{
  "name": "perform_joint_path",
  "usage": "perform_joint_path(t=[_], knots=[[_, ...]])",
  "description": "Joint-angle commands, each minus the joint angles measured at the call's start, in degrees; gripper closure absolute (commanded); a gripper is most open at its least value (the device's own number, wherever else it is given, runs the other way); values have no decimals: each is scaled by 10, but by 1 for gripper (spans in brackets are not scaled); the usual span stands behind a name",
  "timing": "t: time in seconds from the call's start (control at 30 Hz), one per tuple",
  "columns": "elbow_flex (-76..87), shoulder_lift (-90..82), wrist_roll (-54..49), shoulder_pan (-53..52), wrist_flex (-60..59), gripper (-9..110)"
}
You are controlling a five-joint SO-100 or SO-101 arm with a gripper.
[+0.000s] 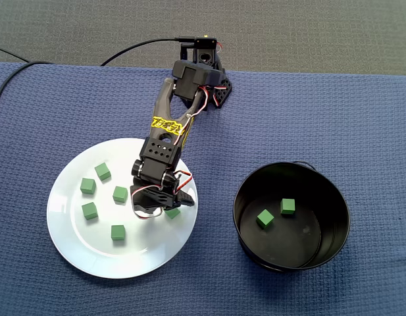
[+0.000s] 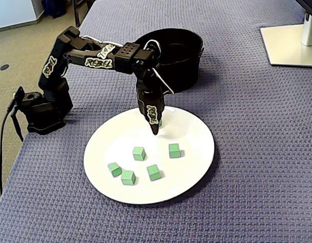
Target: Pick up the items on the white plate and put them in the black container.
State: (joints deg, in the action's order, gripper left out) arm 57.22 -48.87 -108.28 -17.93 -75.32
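- Now my jaws hang by one green cube (image 1: pixel 172 212) near the edge of the white plate (image 1: pixel 91 253) closest to the black container (image 1: pixel 244 197).
- They are apart.
- It looks small, light and hard; I would pinch two flat sides.

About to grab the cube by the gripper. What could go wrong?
1. The gripper hides most of the green cube, so I cannot tell whether the jaws straddle it; closing may just nudge it across the white plate.
2. Its tip looks very near the plate; pressing lower could shift it.
3. The black container has tall walls; a low carry could hit its rim.
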Motion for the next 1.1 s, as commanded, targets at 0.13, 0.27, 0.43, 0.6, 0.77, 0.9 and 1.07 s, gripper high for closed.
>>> perform_joint_path(t=[0.13, 0.27, 0.43, 0.6, 0.77, 0.9, 1.07], knots=[[-33, 7, 7, 4, 3, 70], [-35, 11, 10, 7, 2, 74], [-36, 13, 3, 8, -8, 81], [-31, 15, 0, 9, -9, 90], [-26, 15, -4, 10, -13, 97], [-23, 12, 1, 8, -15, 99], [-20, -25, 56, 4, -5, 101]])
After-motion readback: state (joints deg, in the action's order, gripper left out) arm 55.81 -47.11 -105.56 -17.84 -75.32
